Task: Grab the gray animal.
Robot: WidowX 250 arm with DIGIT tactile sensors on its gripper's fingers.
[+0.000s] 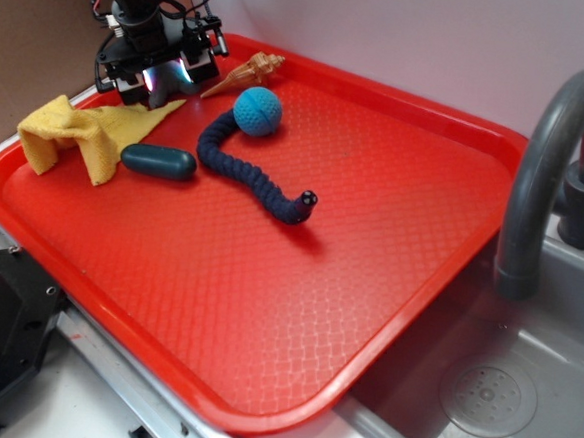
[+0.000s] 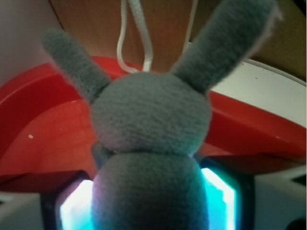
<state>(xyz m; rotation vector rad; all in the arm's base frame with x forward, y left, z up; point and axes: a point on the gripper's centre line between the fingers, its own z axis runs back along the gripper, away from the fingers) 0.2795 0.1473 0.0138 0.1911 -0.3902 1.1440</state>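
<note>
Fingers clamped on gray animal, ears up, string loop above, at far left corner of red tray. Just beside fingers: yellow cloth, teal capsule. Further along tray: navy braided worm, blue ball, shell. Beyond tray edge: gray faucet, sink basin.

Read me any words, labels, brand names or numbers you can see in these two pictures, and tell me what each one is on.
None: no legible text appears in either view.
The red tray, yellow cloth, blue ball and gray animal carry no lettering.
</note>
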